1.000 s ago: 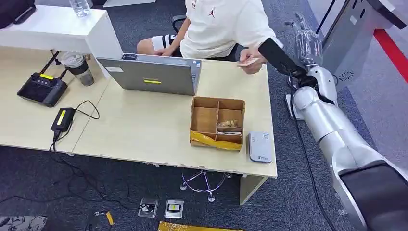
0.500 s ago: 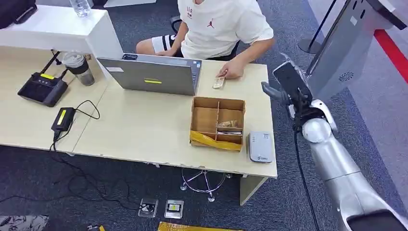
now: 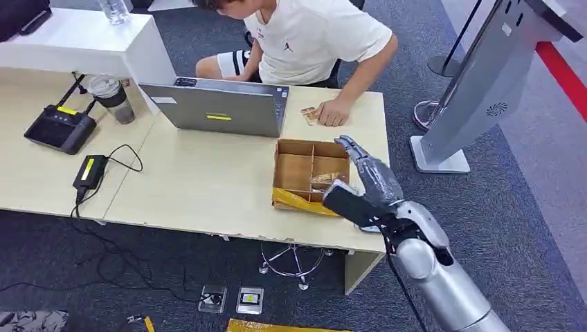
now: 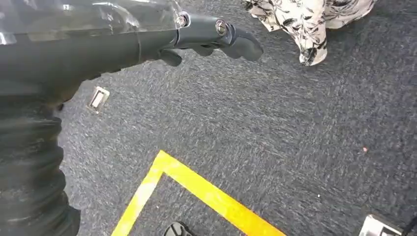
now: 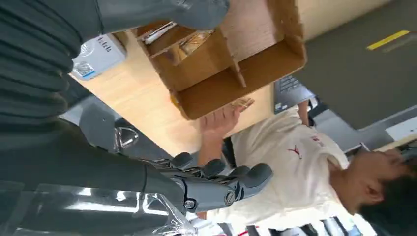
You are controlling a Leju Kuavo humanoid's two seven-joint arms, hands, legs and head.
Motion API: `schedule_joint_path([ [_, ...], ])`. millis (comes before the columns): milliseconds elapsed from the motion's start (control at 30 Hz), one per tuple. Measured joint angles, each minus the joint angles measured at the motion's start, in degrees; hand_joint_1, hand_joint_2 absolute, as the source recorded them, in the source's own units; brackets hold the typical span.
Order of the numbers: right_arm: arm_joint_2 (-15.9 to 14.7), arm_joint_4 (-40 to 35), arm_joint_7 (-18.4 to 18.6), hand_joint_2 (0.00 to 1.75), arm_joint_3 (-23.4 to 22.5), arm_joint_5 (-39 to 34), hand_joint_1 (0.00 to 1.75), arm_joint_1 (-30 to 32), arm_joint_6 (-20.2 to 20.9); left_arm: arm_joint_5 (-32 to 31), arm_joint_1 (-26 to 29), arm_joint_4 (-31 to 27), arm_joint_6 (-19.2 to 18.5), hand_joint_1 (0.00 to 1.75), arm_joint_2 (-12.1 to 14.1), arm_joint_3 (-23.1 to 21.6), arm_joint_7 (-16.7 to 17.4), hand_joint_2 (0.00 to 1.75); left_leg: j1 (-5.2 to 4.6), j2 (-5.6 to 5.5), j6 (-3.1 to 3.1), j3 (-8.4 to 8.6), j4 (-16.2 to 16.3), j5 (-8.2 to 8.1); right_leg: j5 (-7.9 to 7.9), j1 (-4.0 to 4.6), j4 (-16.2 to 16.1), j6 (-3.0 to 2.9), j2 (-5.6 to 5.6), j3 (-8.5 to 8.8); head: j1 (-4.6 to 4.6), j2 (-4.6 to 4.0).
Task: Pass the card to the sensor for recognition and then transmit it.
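R robot hand [image 3: 370, 178] empty, fingers apart, above box [image 3: 311, 176].
Card [image 3: 309, 115] on counter [image 3: 208, 187] under person's hand [image 3: 333, 113]; L robot hand [image 4: 196, 39] open over floor.

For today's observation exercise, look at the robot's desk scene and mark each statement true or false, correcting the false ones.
1. The right hand is over the cardboard box. True.
2. The right hand is holding a card. False: its fingers are spread and it holds nothing.
3. A card lies on the desk at the person's hand. True.
4. The laptop sits inside the cardboard box. False: it stands on the desk beyond the box.
5. The left hand rests on the desk. False: it hangs over grey carpet, holding nothing.
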Motion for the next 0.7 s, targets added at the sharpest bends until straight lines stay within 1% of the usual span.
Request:
schedule_joint_path([
  [67,0.9,-0.7,0.0,1.75,1.0,1.7,0.00,0.2,-0.2,0.0,0.0,0.0,0.0,0.00,-0.1,0.0,0.0,1.75,0.00,0.00,0.00,-0.01,0.0,0.00,0.00,0.00,0.0,0.00,0.01,0.00,0.02,0.00],
  [200,2.7,-0.7,0.5,1.75,4.0,11.2,0.00,0.4,-1.7,-0.4,0.0,0.0,0.0,0.00,-0.2,0.0,0.3,1.75,0.00,0.00,0.00,-0.02,0.0,0.00,0.00,0.00,0.0,0.00,0.00,0.00,0.02,0.00],
  [333,4.3,1.4,0.6,1.75,6.6,19.0,0.00,0.4,-6.3,-0.6,0.0,0.0,0.0,0.00,-0.3,0.0,0.3,1.75,0.00,0.00,0.00,-0.02,0.0,0.00,-0.01,0.00,0.0,-0.01,0.00,0.00,0.02,0.00],
  [433,5.2,3.8,0.8,1.75,7.8,21.4,0.00,0.4,-8.0,-1.1,-0.1,0.0,0.0,0.00,-0.4,0.0,0.4,1.75,0.00,0.00,0.00,-0.01,0.0,0.00,-0.01,0.00,0.0,-0.01,0.00,0.00,0.04,0.00],
  [700,7.2,11.6,1.6,1.75,8.8,22.7,0.00,-0.2,-8.4,-1.4,-0.7,0.0,-0.1,0.00,-0.4,0.0,0.5,1.75,0.00,-0.01,0.00,-0.02,0.0,0.00,0.00,0.00,0.0,0.00,0.00,0.00,0.02,0.00],
])
